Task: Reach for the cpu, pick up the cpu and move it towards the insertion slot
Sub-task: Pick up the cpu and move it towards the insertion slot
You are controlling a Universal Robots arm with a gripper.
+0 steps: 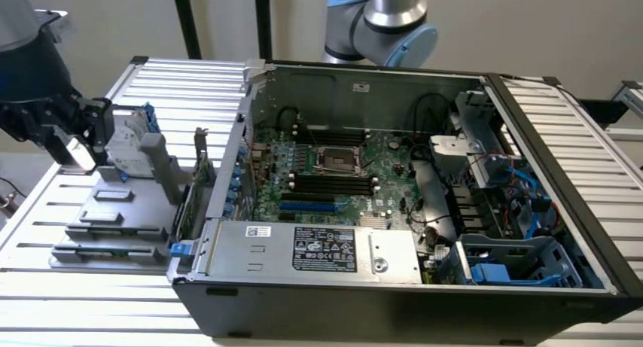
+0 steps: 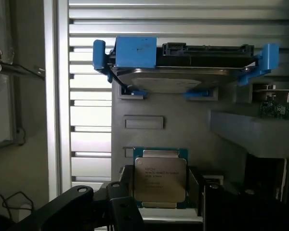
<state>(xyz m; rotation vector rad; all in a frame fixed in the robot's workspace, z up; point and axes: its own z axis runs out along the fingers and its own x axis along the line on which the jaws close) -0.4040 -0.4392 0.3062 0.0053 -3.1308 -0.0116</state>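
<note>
Gripper (image 1: 89, 153) at nine o'clock in the exterior view, fingers closed on the cpu (image 2: 160, 179) in the air, blue-railed hard drive (image 1: 126, 140) just beside at three o'clock, case wall (image 1: 244, 129) between gripper and insertion slot (image 1: 339, 160) farther toward three

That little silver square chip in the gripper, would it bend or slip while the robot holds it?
The cpu looks like a flat plate with a metal top, so probably stiff, not floppy. Held between the gripper's fingers, it shouldn't roll or tip. Its smooth lid may be somewhat slippery.
</note>
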